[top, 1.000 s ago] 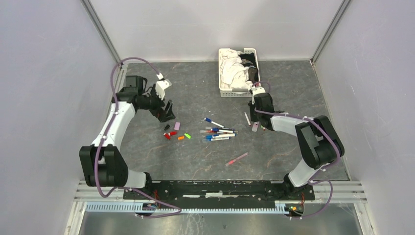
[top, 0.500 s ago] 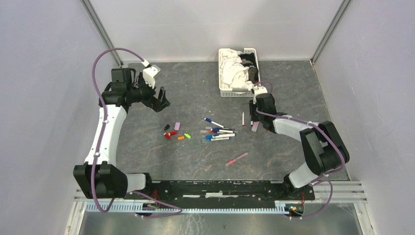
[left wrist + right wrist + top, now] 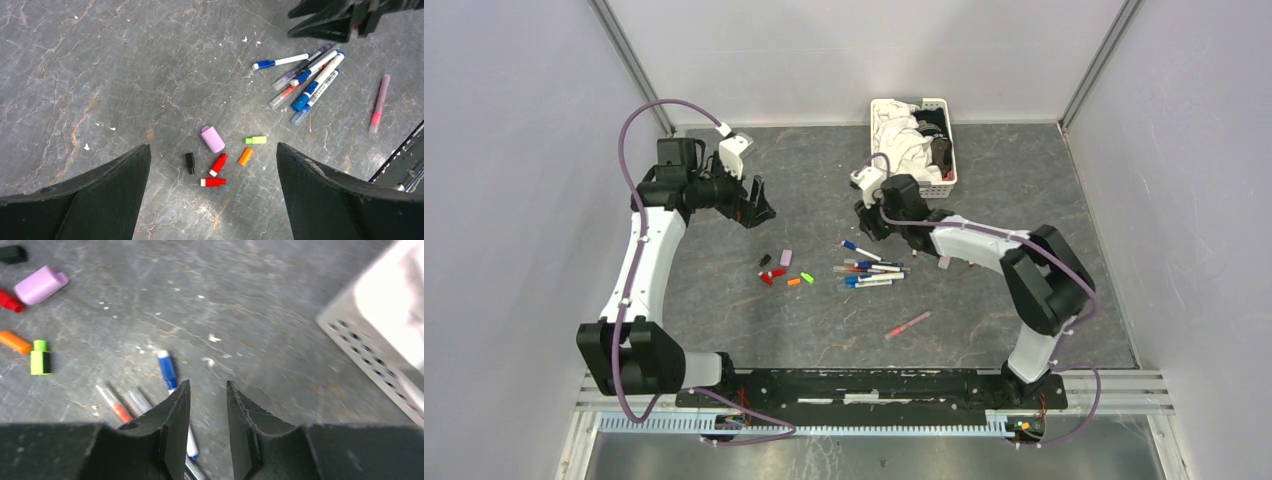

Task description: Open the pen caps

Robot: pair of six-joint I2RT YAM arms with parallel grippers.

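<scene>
Several loose pen caps lie in a cluster: lilac (image 3: 213,139), black (image 3: 190,163), two red (image 3: 218,164), orange (image 3: 245,156) and green (image 3: 256,140). They show in the top view too, as a group of caps (image 3: 784,270). My left gripper (image 3: 212,148) hangs wide open high above them, back-left of them in the top view (image 3: 754,208). The pens (image 3: 872,272) lie bunched to their right, with a blue-capped pen (image 3: 167,370) at the back. My right gripper (image 3: 208,385) hovers just behind that pen (image 3: 867,224), its jaws slightly apart and empty.
A white slatted basket (image 3: 884,185) of cloths stands at the back, right behind the right gripper. A pink pen (image 3: 909,323) lies alone nearer the front. A small lilac piece (image 3: 945,261) sits beside the right forearm. Grey walls close in both sides.
The right gripper has opened a little and swung left from the lilac piece to the back of the pen pile. The left arm has pulled up and back from the caps.
</scene>
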